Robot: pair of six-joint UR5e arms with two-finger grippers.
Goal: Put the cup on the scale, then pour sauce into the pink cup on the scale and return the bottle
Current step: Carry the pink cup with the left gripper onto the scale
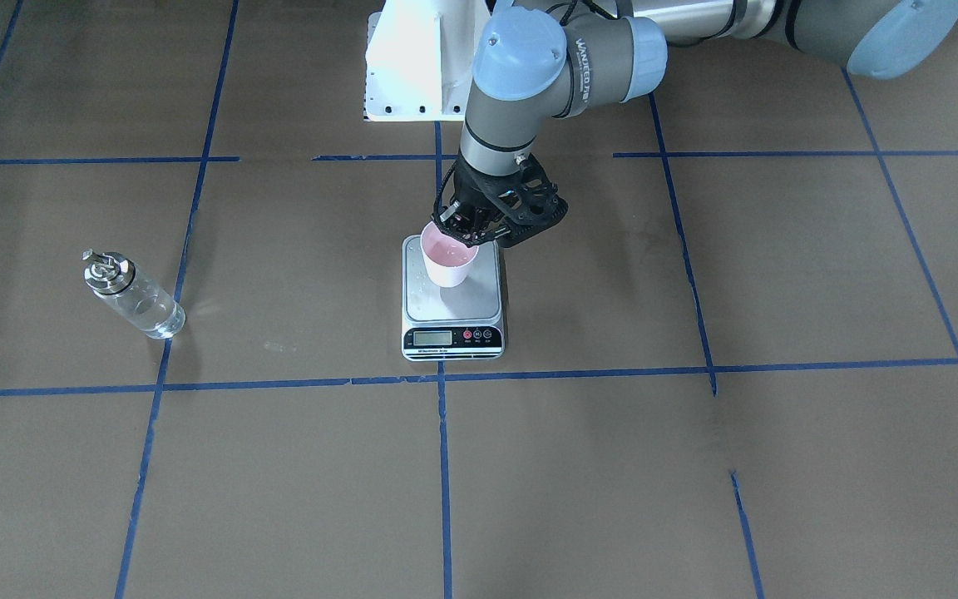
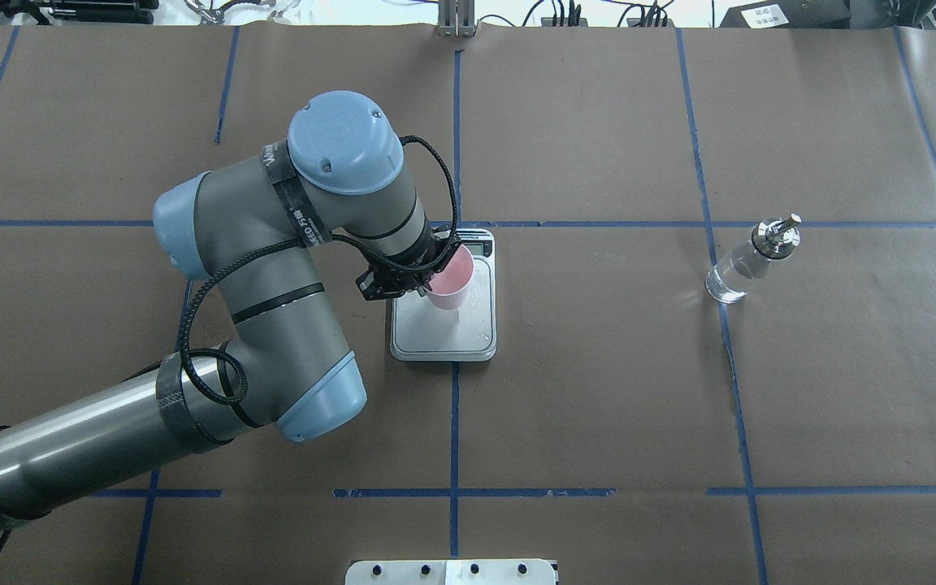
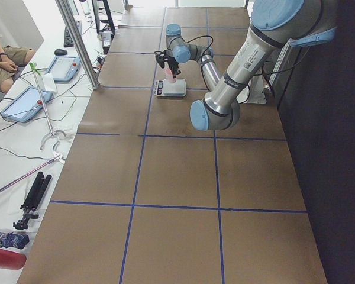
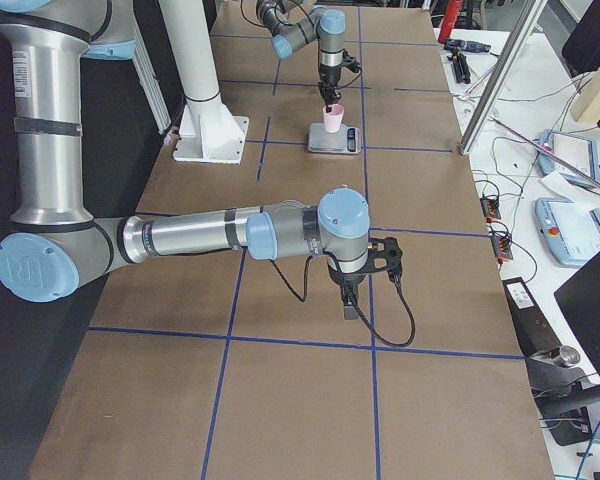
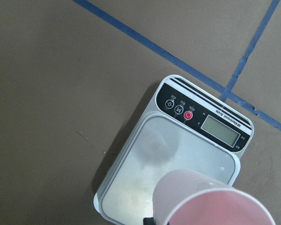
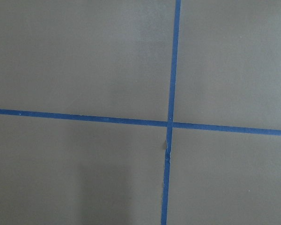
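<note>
The surface (image 2: 598,390) is brown and crossed by blue tape lines (image 2: 454,422). Open stretches of it run from the middle out to both ends and toward the far edge.

There are two arms. The left arm (image 2: 273,268) comes in from the left end and bends over the middle. The right arm (image 4: 200,235) reaches out high from the robot's edge, near the right end.

One scale (image 2: 444,337) lies flat in the middle, its display strip turned toward the far edge. One bottle (image 2: 748,264) stands upright toward the right end, well apart from the scale, with bare surface between them. One cup (image 2: 450,284), pink inside, is over the scale's platform on the half nearer the display. Whether its base touches the platform I cannot tell.

The left claw (image 1: 458,231) is drawn narrow on the cup's rim, on the side facing the left end. The right claw (image 4: 351,305) points down above a tape crossing. It shows only in the right side view, so I cannot tell how far open it is.
</note>
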